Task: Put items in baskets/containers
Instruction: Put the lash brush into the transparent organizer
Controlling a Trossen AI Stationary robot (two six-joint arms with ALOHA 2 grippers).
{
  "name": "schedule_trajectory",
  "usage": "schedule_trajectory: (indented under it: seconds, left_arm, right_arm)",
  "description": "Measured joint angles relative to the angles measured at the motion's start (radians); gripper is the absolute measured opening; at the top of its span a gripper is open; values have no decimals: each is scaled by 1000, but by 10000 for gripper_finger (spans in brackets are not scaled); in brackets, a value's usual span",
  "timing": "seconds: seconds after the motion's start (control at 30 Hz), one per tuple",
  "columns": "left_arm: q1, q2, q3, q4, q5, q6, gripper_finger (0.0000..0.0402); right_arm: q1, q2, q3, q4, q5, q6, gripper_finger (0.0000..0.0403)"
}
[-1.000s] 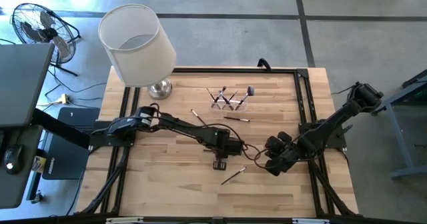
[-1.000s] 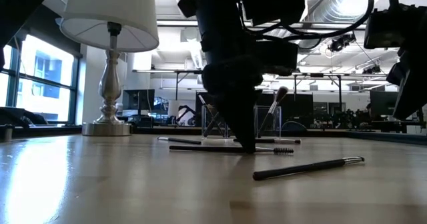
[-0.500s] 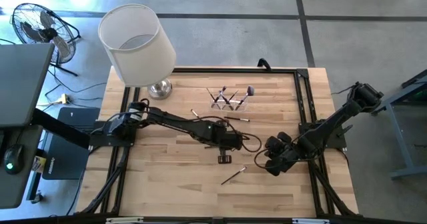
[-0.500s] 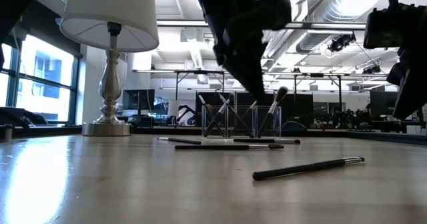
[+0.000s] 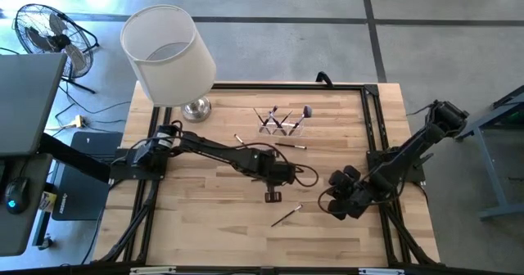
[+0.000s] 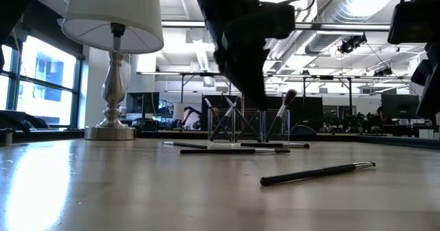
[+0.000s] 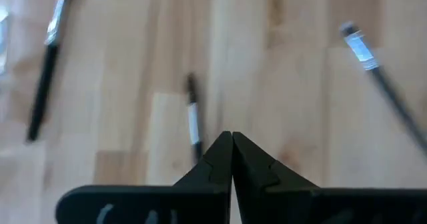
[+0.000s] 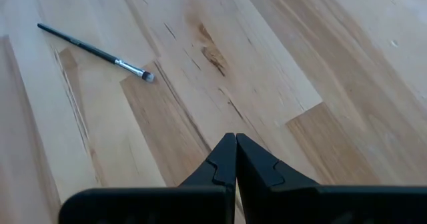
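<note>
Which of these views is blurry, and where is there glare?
Left wrist view: soft throughout, the makeup brushes smeared, the shut left gripper blurred. Right wrist view: sharp, wood grain and one brush crisp. Low view: window glare washes the table beside the lamp; arms silhouetted.

No lettering, label, brand, number or sign can be read in any view; the faint pale marks on the dark gripper body in the left wrist view are too blurred to make out.
</note>
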Motion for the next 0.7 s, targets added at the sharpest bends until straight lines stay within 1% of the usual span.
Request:
schedule_trajectory:
  seconds: [0.1, 0.2, 0.27, 0.4, 0.47, 0.57, 0.6, 0.63, 0.7]
  left_arm:
    - [6, 2, 0, 36, 54, 51, 1]
    - [20, 33, 3, 93, 119, 79, 13]
    - [25, 38, 0, 74, 118, 80, 28]
    - [29, 31, 40, 90, 99, 84, 67]
    - [32, 34, 57, 88, 96, 113, 87]
    - [39, 74, 107, 87, 88, 128, 112]
    - [44, 79, 123, 54, 82, 126, 118]
    - [46, 86, 142, 20, 83, 125, 123]
    - [63, 111, 193, 24, 102, 125, 130]
  right_arm:
    - [12, 0, 0, 0, 16, 18, 0]
    - [19, 0, 0, 0, 24, 42, 0]
    - [20, 0, 0, 3, 24, 43, 0]
    - [20, 0, 0, 2, 28, 42, 0]
    - [20, 1, 0, 1, 35, 42, 0]
    - [20, 1, 0, 0, 52, 42, 0]
    - [19, 1, 0, 0, 57, 41, 0]
    - [19, 1, 0, -1, 62, 41, 0]
    - [19, 1, 0, -1, 63, 41, 0]
